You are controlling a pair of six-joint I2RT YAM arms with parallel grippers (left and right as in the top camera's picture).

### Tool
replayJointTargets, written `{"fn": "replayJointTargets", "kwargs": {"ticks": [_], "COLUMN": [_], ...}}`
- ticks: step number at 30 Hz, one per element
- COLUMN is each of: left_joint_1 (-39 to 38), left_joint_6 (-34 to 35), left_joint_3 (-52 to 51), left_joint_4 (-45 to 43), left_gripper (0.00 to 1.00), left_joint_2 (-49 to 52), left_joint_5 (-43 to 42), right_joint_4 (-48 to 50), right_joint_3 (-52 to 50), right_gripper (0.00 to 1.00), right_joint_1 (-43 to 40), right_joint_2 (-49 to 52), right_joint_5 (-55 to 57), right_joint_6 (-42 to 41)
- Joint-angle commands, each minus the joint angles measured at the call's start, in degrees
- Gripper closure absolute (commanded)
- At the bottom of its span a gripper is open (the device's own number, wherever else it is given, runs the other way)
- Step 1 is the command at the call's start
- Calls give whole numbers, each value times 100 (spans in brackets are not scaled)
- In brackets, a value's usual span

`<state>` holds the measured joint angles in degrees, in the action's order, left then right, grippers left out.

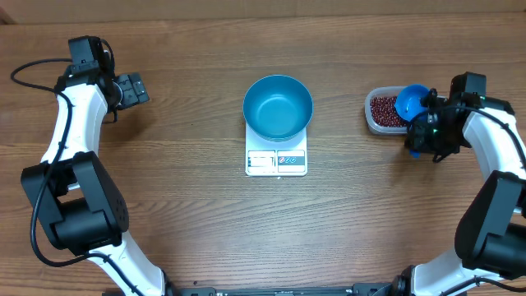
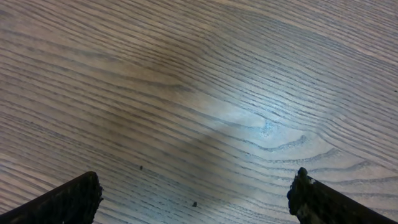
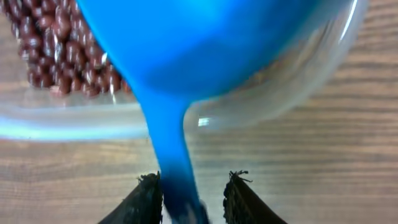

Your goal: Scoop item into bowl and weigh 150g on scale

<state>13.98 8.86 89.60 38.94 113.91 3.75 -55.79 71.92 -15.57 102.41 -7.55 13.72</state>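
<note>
The blue bowl [image 1: 278,107] stands empty on the white scale [image 1: 276,162] at mid-table. Red-brown beans [image 1: 383,109] [image 3: 56,43] lie in a clear tub [image 1: 374,121] [image 3: 298,87] at the right. A blue scoop [image 1: 412,101] [image 3: 199,43] hangs over the tub, its handle running back between the fingers of my right gripper [image 1: 422,119] [image 3: 194,180]. The handle lies against the left finger, with a gap to the right finger, so the jaws are open around it. My left gripper [image 1: 140,89] [image 2: 198,186] is wide open over bare wood at the far left.
Only wood grain and a few dark specks show under the left gripper. The tub sits close to the right arm. Bare tabletop [image 1: 189,164] lies between the left arm and the scale.
</note>
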Motion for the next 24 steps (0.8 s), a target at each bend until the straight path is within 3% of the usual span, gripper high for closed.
{"fn": "replayJointTargets", "kwargs": {"ticks": [1,4,6,10,13,17,19,24], "left_joint_1": [-13,-13,-13,-11,-13,-13,-13,-11], "left_joint_6": [-28,-28,-26,-28,-28,-28,-28,-28], "left_joint_3": [52,52,52,52,52,52,52,52], "left_joint_4": [-20,-20,-22,-22,-20,-22,-22,-22], "left_gripper": [0,0,1,0,0,1,0,0], "left_joint_2": [-2,-2,-2,-2,-2,-2,-2,-2], "left_joint_5": [72,72,72,72,72,72,72,72], "right_joint_4": [-140,-153,-149,-142,-149,-140,-28,114], "right_joint_3": [555,586,584,531,496,415,291,39], "right_gripper": [71,90,92,56,44,48,56,64], "right_joint_1": [-26,-26,-26,-26,-26,-26,-26,-26], "right_joint_2": [-17,-17,-17,-17,7,28,28,28], "right_joint_5": [-4,-7,-9,-20,-28,-520,-446,-302], "right_joint_6": [4,4,4,7,7,9,9,9]}}
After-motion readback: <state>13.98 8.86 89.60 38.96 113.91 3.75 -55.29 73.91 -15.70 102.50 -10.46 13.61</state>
